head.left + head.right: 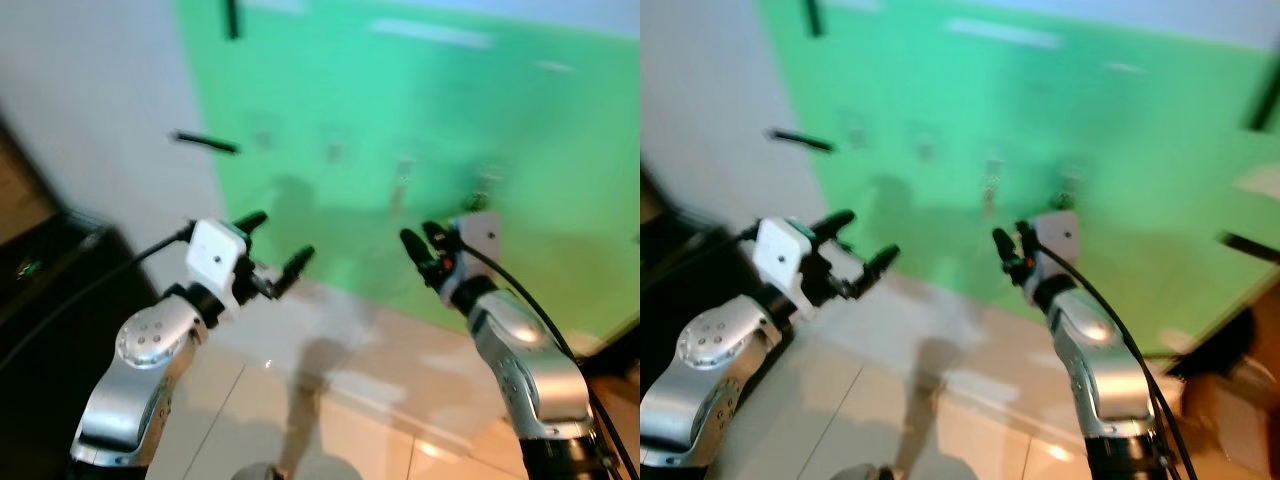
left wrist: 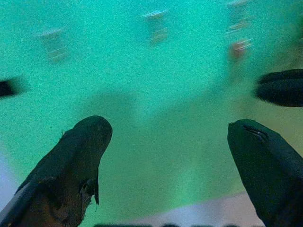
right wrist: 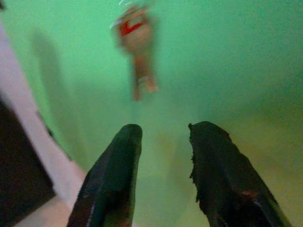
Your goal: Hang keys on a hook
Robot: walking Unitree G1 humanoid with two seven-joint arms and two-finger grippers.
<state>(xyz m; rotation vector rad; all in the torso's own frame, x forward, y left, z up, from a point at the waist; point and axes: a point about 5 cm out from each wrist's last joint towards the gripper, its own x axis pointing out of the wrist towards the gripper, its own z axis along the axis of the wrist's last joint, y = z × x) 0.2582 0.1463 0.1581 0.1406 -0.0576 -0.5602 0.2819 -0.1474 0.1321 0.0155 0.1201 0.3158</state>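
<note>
A bright green wall panel [image 1: 420, 130] takes up most of the head views, with a plain pale wall [image 1: 90, 100] to its left and a pale tiled floor [image 1: 330, 400] below. A row of small hooks [image 1: 334, 150] runs across the green panel, blurred in every picture. On one of them, towards the right, hangs a bunch of keys [image 3: 137, 52] with a red patch on its tag; it is smeared, so its details cannot be made out. A dark piece of furniture [image 1: 50, 290] stands against the pale wall on the left, and a short black bar [image 1: 205, 142] sticks out near the panel's edge.

Both arms are raised towards the panel. The left tool [image 1: 275, 250] has its fingers spread wide apart and holds nothing. The right tool [image 1: 422, 242] points at the wall just below the hanging keys, its fingers parted by a narrow gap and empty.
</note>
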